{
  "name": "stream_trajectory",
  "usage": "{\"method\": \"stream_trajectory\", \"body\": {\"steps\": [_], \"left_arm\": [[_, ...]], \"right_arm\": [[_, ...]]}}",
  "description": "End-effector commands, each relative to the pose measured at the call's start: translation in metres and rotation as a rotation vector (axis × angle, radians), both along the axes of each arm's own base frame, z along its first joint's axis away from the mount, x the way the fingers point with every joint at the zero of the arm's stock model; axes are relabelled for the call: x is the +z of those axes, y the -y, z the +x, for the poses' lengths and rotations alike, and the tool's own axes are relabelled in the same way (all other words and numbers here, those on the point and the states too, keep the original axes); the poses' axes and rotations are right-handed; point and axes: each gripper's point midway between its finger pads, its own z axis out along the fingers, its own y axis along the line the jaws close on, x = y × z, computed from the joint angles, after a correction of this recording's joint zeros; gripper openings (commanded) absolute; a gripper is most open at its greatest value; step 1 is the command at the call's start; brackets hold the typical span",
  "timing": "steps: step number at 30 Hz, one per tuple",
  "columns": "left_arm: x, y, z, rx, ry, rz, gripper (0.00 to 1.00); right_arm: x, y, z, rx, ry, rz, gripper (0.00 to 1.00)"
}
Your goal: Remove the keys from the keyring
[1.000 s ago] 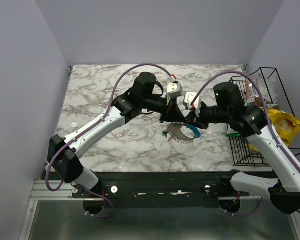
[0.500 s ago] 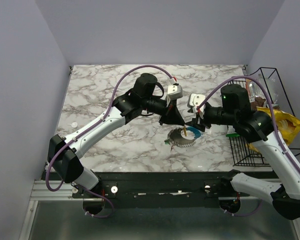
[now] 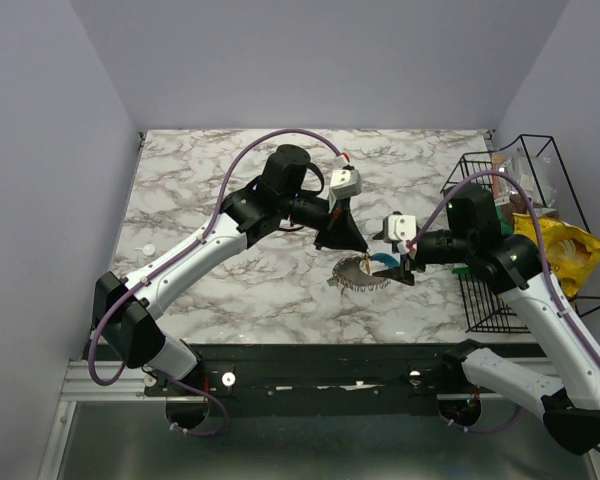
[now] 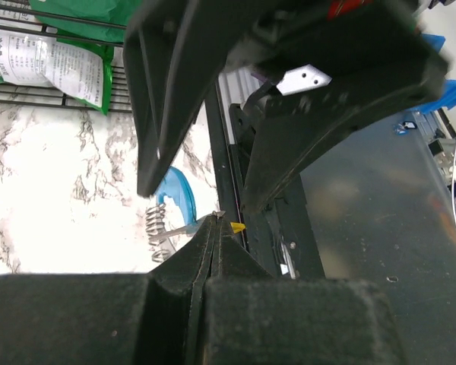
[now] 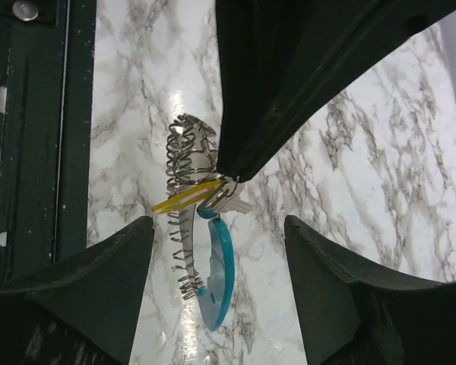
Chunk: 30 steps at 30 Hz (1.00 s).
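Observation:
The keyring [image 3: 363,272] hangs in the air above the table's front middle, a grey wire-coil arc joined to a bright blue arc [image 5: 222,283]. A yellow key [image 5: 184,198] and silver blades hang at its top end. My left gripper [image 3: 354,250] is shut, pinching the ring's metal top beside the yellow key [image 4: 236,226]; its tips [image 4: 215,219] show closed in the left wrist view. My right gripper [image 3: 408,268] is open and empty just right of the ring; in its wrist view the ring hangs between its spread fingers [image 5: 99,296]. A green key head [image 3: 331,282] shows at the ring's left end.
A black wire basket [image 3: 500,290] with snack bags [image 3: 565,250] stands at the right edge. A small white cap [image 3: 148,249] lies at the table's left. The dark front rail [image 3: 310,355] runs just below the keyring.
My right gripper has opened and now stands beside the ring. The left gripper has held its pinch, shifting only slightly.

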Motion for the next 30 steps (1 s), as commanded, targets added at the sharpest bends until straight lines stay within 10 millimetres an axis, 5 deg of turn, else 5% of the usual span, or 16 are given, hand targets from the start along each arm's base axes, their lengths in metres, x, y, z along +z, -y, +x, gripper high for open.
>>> {"method": "stream_trajectory", "body": {"steps": [1,15,21,25,30], "left_arm": [[0.022,-0.009,-0.012,-0.045,0.018,-0.051,0.0],[0.021,-0.01,-0.008,-0.037,0.003,-0.054,0.0],[0.021,-0.012,-0.008,-0.033,0.005,-0.057,0.0],[0.023,-0.013,-0.007,-0.027,0.004,-0.059,0.0],[0.023,-0.014,-0.004,-0.016,0.008,-0.058,0.0]], "right_arm": [[-0.013,-0.009,-0.004,0.092,0.042,0.026,0.77],[0.001,-0.027,0.005,0.122,0.047,0.134,0.64],[-0.005,-0.028,0.009,0.118,0.039,0.125,0.46],[-0.005,-0.027,0.008,0.112,0.038,0.125,0.24],[-0.001,-0.021,0.009,0.075,0.069,0.116,0.17]]}}
